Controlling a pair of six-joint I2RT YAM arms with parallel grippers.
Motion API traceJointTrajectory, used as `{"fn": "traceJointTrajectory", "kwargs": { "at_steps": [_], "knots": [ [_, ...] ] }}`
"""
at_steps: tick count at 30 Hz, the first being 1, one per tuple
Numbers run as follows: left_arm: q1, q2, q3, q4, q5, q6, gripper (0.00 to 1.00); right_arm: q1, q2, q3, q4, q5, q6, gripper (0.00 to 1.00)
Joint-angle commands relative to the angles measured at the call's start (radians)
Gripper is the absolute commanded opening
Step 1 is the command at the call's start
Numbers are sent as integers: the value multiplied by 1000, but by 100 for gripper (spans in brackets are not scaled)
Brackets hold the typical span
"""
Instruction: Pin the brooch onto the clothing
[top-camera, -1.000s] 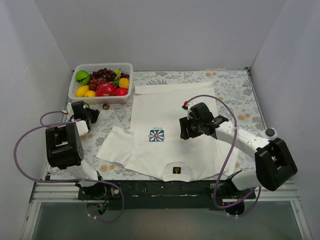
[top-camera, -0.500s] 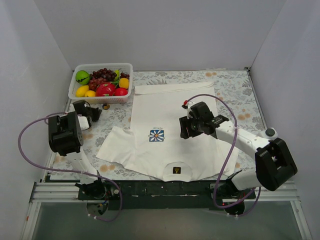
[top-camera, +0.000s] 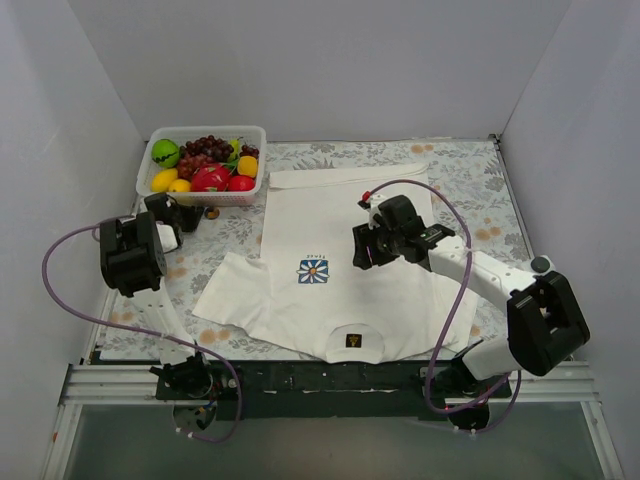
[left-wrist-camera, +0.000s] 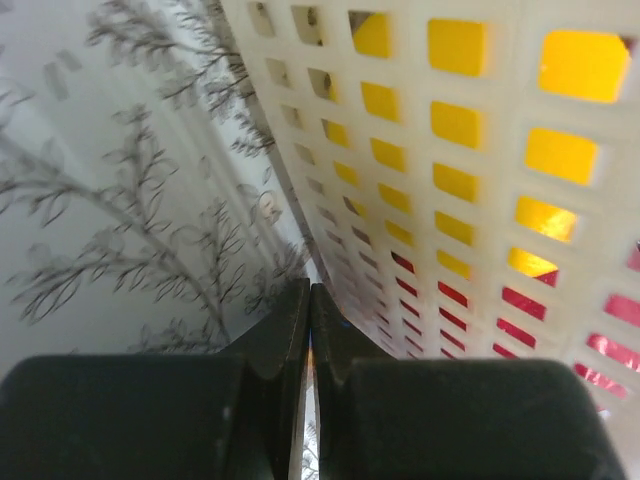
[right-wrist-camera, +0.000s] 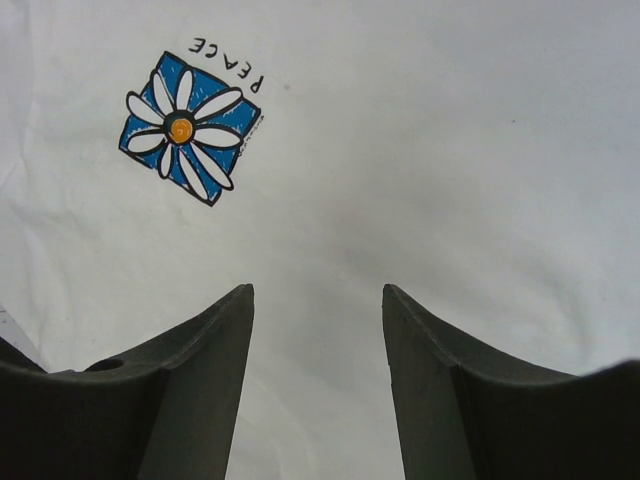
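- Top: brooch (top-camera: 211, 212) lies on the table (top-camera: 470, 170) just below the basket (top-camera: 200, 131), well apart from the shirt (top-camera: 320, 215). Left fingers (top-camera: 188, 214) are just beside it. Right fingers (top-camera: 358, 254) are over the shirt near the daisy print (top-camera: 313, 270).
- Left wrist: fingers pressed together, nothing seen between them, tips close by the basket wall; brooch not in view. Risk: coming in closed would shove the tiny flat disc under the basket, or snag the mesh.
- Right wrist: fingers apart, empty, above plain cloth beside the daisy print. Risk: pinching here bunches the shirt and shifts the pin spot.
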Motion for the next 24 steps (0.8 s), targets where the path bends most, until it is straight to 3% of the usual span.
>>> {"fn": "traceJointTrajectory", "kwargs": {
  "at_steps": [1,7,24],
  "knots": [
    [-1,66,46,-30,129,68,0,-4,19,46,38,-28,-11,62],
    [-17,55,11,-27,216,91,0,-4,61,81,53,-45,-21,62],
    [-132,9,-40,-101,232,160,0,3,238,216,215,-229,-23,64]
  ]
}}
